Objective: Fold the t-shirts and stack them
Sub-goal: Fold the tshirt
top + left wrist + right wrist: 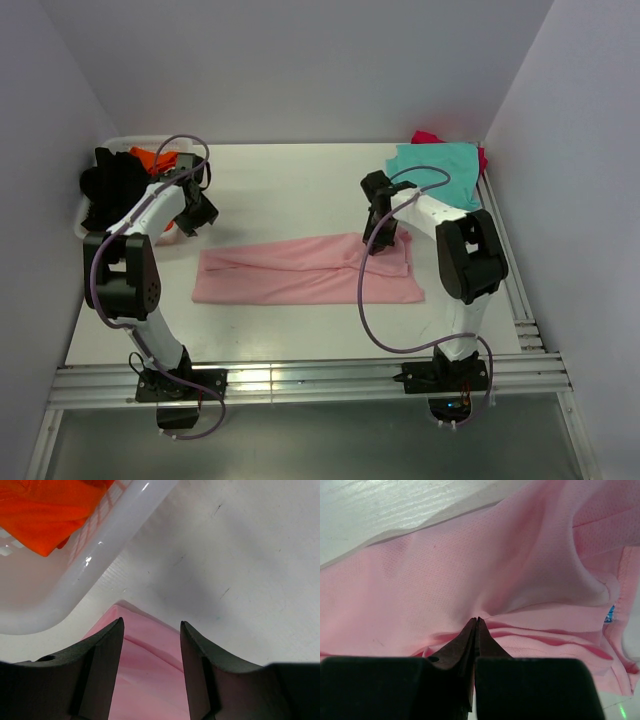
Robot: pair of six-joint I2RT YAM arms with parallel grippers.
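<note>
The light pink shirt (305, 272) lies spread in a long strip across the middle of the table (290, 180), folded lengthwise, with its right end bunched under the right arm. From above, the right gripper (380, 244) points down onto that end. Only the right wrist view shows the grip itself: the right gripper (476, 625) has its two fingers pressed together on a fold of the pink cloth (485, 565), and creases fan out from the pinch. That view also catches a small blue label (610, 614) at the edge of the cloth, too small to see from overhead.

The left gripper (196, 220) hangs over the table near the shirt's left end, beside the white basket (140, 140). In the left wrist view its fingers are parted with nothing between them (151, 625). Below the gap lies a corner of the pink shirt (145, 665), and the basket's rim (115, 535) is just beside that corner.

An orange shirt (152, 157) sits in the basket, seen close up by the left wrist camera (45, 515), and a black shirt (112, 185) is draped over the basket's left side. At the far right corner a teal shirt (440, 170) lies on top of a magenta one (428, 137).
</note>
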